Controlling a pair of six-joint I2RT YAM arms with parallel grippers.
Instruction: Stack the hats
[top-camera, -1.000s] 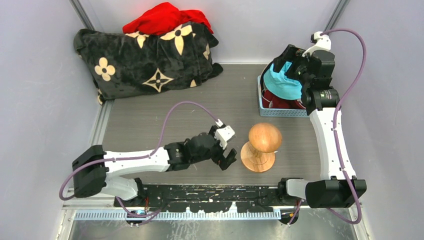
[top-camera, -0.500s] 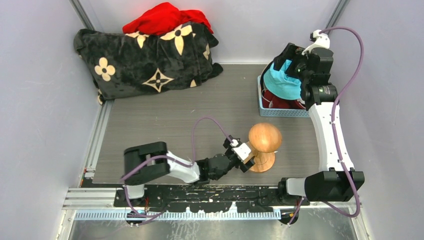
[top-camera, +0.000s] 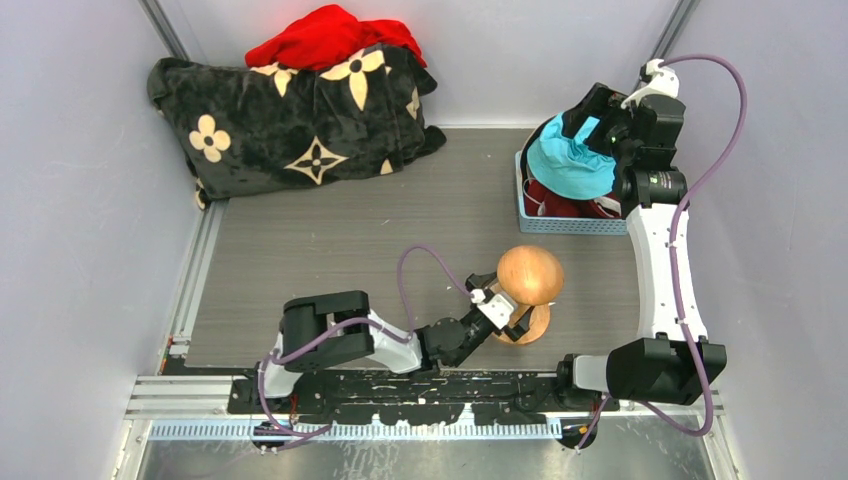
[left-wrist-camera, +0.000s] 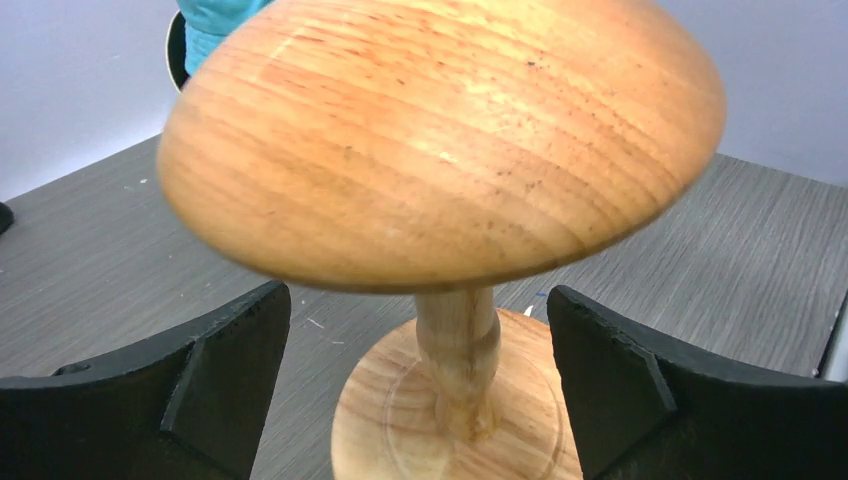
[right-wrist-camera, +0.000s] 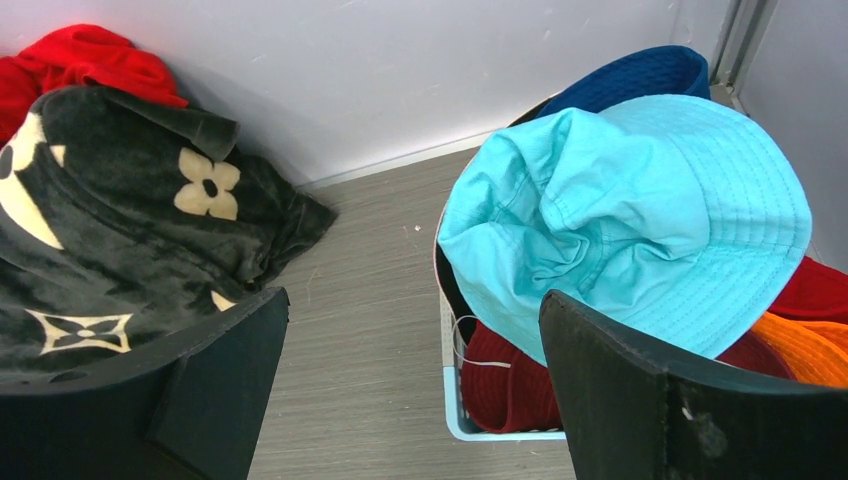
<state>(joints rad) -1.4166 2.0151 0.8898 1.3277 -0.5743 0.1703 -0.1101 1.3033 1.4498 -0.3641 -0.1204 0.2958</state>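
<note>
Several hats lie piled in a light blue basket (top-camera: 560, 226) at the back right. The teal hat (top-camera: 568, 165) is on top, over a maroon one (top-camera: 552, 201). In the right wrist view the teal hat (right-wrist-camera: 640, 210) covers maroon (right-wrist-camera: 520, 375), orange (right-wrist-camera: 800, 345), red (right-wrist-camera: 825, 290) and royal blue (right-wrist-camera: 640, 75) hats. My right gripper (top-camera: 592, 115) hangs open and empty above the basket (right-wrist-camera: 455, 420). A wooden hat stand (top-camera: 527, 280) is bare at centre front. My left gripper (top-camera: 507, 308) is open, low at the stand, one finger on each side of its stem (left-wrist-camera: 455, 345), not touching.
A black blanket with cream flower marks (top-camera: 290, 120) lies at the back left with a bright red cloth heap (top-camera: 330, 35) on it. Both show in the right wrist view, the blanket (right-wrist-camera: 130, 230) and the heap (right-wrist-camera: 80, 65). Grey walls close in on three sides.
My left arm has swung right and folded low, bringing its open gripper from left of the stand to around its stem. My right gripper has shifted slightly right over the basket.
</note>
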